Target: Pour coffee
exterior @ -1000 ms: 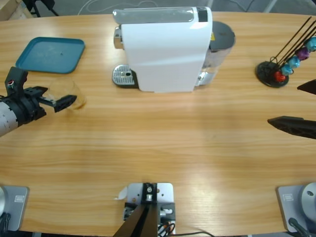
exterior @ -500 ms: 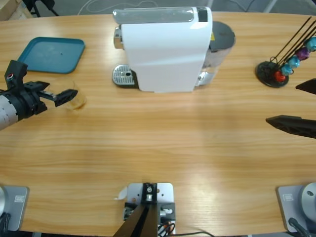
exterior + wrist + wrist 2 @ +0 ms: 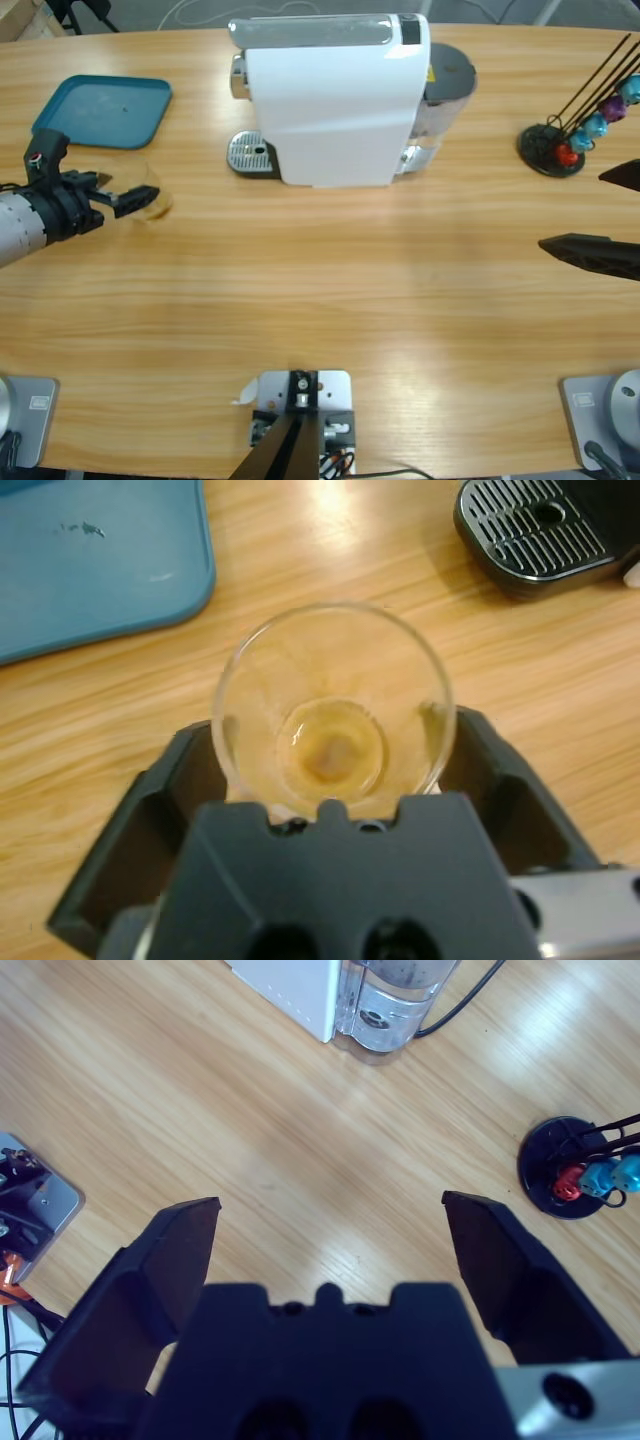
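The left gripper (image 3: 330,780) has its jaws closed around a small clear glass tumbler (image 3: 333,712), one jaw pressed on each side of the wall. The coffee (image 3: 331,753) lies as a thin tan-brown pool in the tumbler's bottom, so the cup has little in it and, as far as I can judge, the pouring itself is not done: the glass stands upright in the grip and no stream or second vessel shows. What is left seems to be carrying the tumbler to wherever it is to be emptied and tipping it.

Taking the white coffee machine (image 3: 335,100) as landmark, the tumbler and left gripper (image 3: 128,202) sit well to its left, just below the blue tray (image 3: 100,110), and near the machine's drip grate (image 3: 250,155). The right gripper (image 3: 600,215) waits far to the machine's right with its jaws spread wide and nothing between them, close to the capsule rack (image 3: 560,145).

The left wrist view alone shows the liquid and the jaws' contact with the glass; in the high view the tumbler is barely a glint. The right wrist view adds the machine's clear water tank (image 3: 395,985) and cable (image 3: 470,1000). Only the high view shows both arms.
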